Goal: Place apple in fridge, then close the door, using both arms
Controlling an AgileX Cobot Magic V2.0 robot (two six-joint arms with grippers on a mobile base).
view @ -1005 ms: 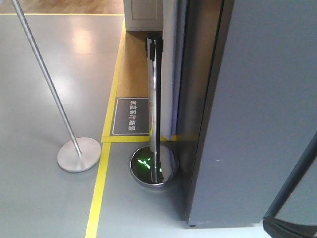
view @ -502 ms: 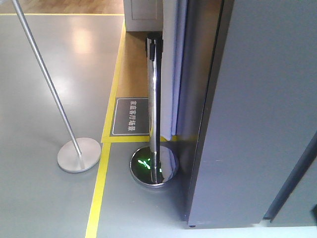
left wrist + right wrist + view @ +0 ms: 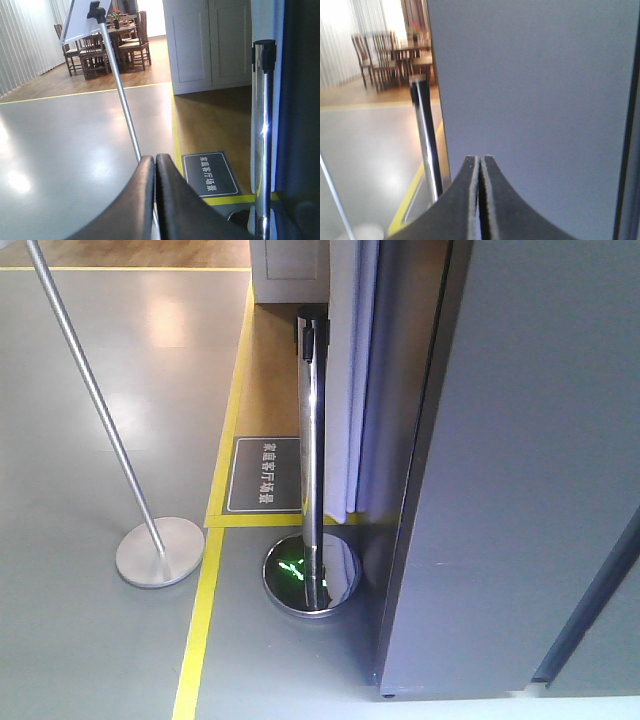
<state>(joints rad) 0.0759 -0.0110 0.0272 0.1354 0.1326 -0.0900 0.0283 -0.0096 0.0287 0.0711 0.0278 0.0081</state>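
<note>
We read the left gripper (image 3: 155, 159) from its wrist view: the two black jaws are pressed together with nothing between them, tips pointing out over the floor toward a tilted stanchion pole (image 3: 122, 95). The right gripper (image 3: 480, 159) is likewise closed, only a hairline seam between the jaws, and it holds nothing; it faces the plain dark grey outside of the door (image 3: 535, 90) at close range (whether the tips touch the panel we cannot tell). Neither arm shows in the front-facing view.

The fridge (image 3: 520, 460) fills the right side of the front-facing view as a tall grey face standing on the floor, with a dark vertical seam (image 3: 590, 600) running down near its right edge. The door appears shut, since no white interior shows. The apple is not visible in any view, so we cannot say where it is.

Surface and room: grey glossy floor (image 3: 100, 420) bordered by yellow tape lines (image 3: 200, 620). An upright chrome stanchion (image 3: 310, 440) with a round mirrored base stands just beside the fridge; its base carries a green reflection. The tilted pole ends in a flat round base (image 3: 160, 552) to the left, well apart from the fridge. A dark floor sign (image 3: 266, 474) with white characters lies between the tape lines. Farther back are wood flooring, a white cabinet (image 3: 210, 40), and a dining table with wooden chairs (image 3: 115, 40).
</note>
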